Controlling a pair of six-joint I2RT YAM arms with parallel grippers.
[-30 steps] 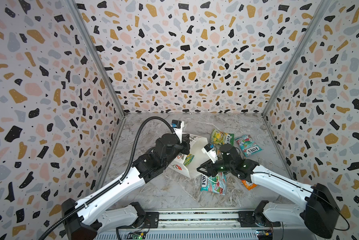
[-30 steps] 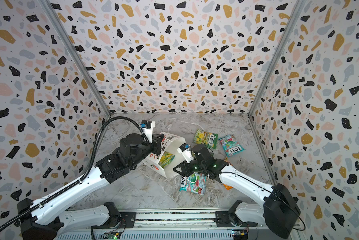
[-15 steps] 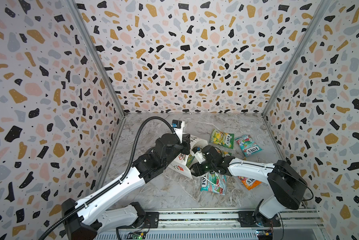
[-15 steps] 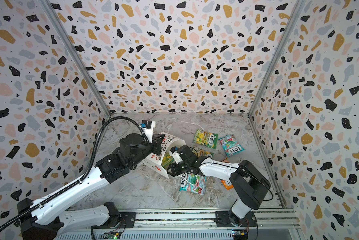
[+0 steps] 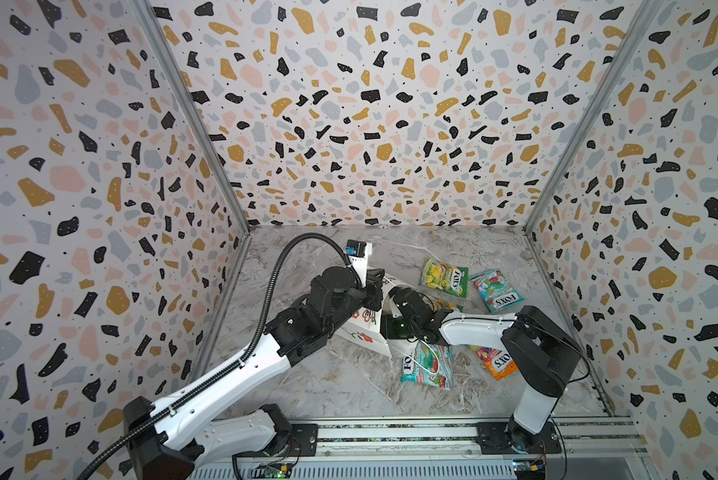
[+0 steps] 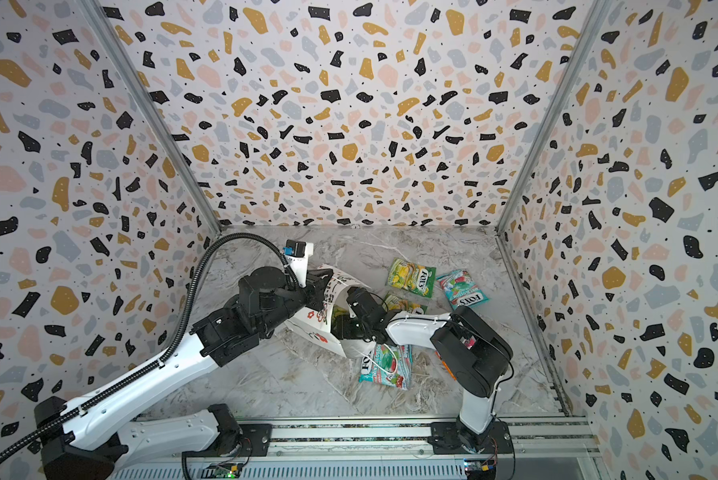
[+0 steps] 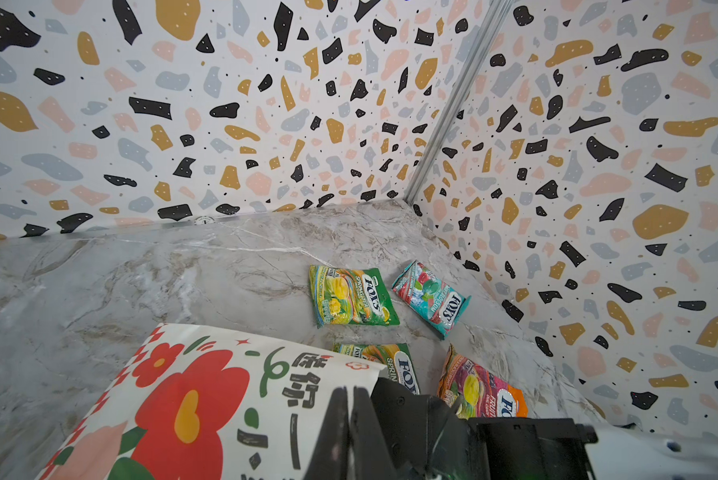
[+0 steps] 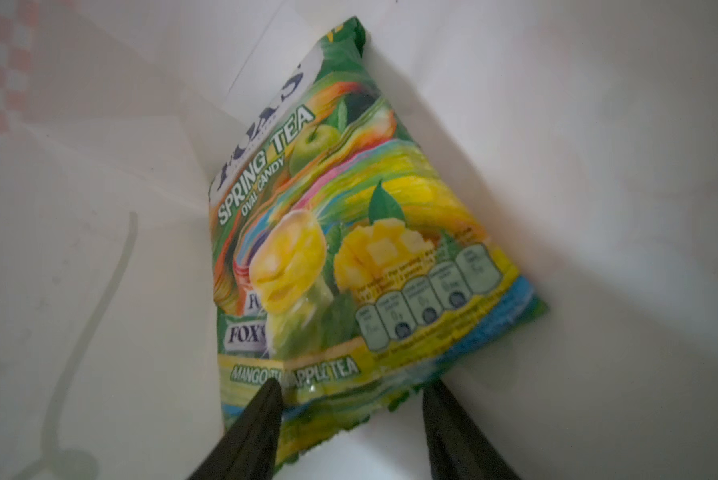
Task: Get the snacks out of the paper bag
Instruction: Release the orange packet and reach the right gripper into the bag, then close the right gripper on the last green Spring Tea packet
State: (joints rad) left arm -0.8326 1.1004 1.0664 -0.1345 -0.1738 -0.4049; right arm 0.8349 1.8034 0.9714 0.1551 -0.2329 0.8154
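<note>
Paper bag point(image 5: 363, 332) lies on its side mid-desk point(image 5: 307, 382) with the flower panel up. Its long axis runs roughly left to right, and the mouth faces the right arm.

Left gripper point(image 7: 349, 399): fingers pressed together on the bag's upper panel near the rim, and that rim stands off the desk. The panel carries red flowers and a column of green and black Chinese characters, which I did not read.

Right gripper point(image 8: 351, 388) is inside the mouth, fingers spread, with the tips at either side of the near end of a green-yellow packet point(image 8: 349, 249). This packet lies against the white inner wall. Whether the tips touch the foil is unclear. Its long axis runs from the fingers into the bag's depth, logo end deepest. Legible: "FOX'S", "SPRING TEA", "OVAL CANDY", "MANGO TEA APPLE TEA".

On the desk, right of the bag:
- A second green-yellow packet point(image 5: 444, 276) lies on the far side and reads "FOX'S SPRING TEA".
- A teal-red packet point(image 5: 494, 291) lies just beside it and reads "FOX'S", "...BLOSSOM".
- A third green-yellow packet point(image 6: 407, 305) is half hidden behind the right arm.
- Another teal-red packet point(image 5: 426, 365) lies at the near side of the bag's mouth.
- An orange-pink packet point(image 5: 494, 361) lies partly beneath the right arm, with "FOX'S" showing.
</note>
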